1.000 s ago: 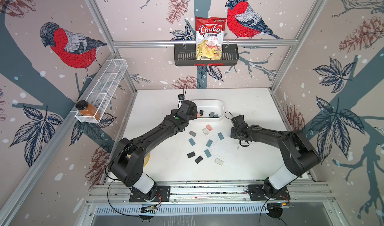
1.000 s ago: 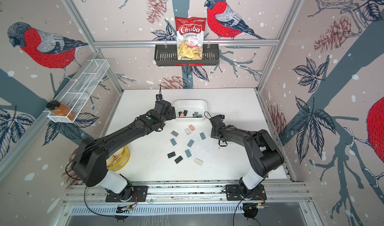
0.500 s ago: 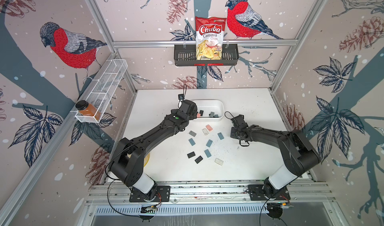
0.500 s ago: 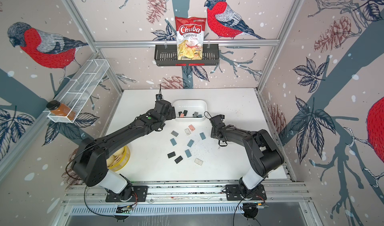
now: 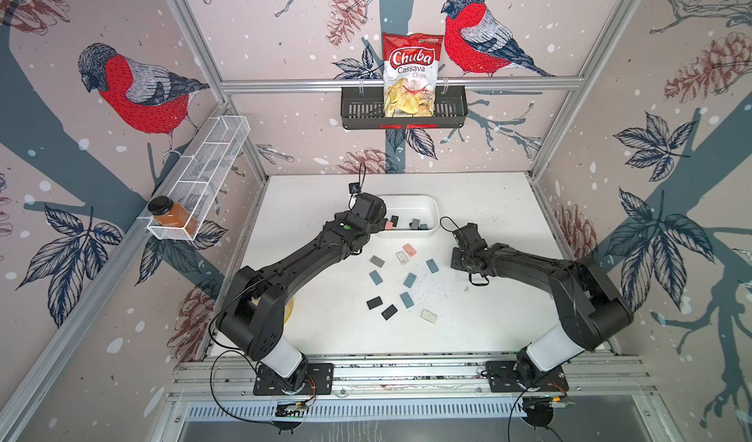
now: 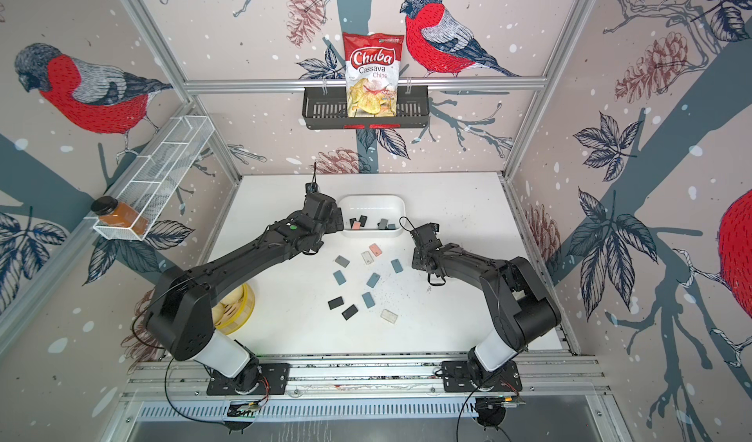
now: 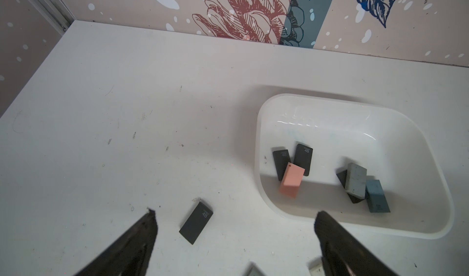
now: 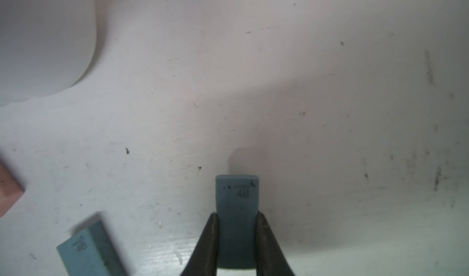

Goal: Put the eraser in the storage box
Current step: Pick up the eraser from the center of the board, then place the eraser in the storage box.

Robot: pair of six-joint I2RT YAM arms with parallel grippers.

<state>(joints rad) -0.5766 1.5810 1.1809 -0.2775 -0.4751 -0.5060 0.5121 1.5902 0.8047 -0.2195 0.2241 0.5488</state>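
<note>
Near the storage box [image 5: 407, 235], your right tool [image 8: 237, 215] pinches the blue eraser [image 8: 237, 196] by its long sides. It looks light, soft and grippy, so squeeze gently. Your left tool [image 7: 235, 212] gapes open.

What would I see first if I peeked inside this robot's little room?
Probably the big red-breasted birds painted on the walls, and the red-and-white chips bag standing in the black slotted basket on the back wall. Down on the white table, small rectangular erasers lie scattered, and the right gripper pinches a blue-grey eraser.
</note>
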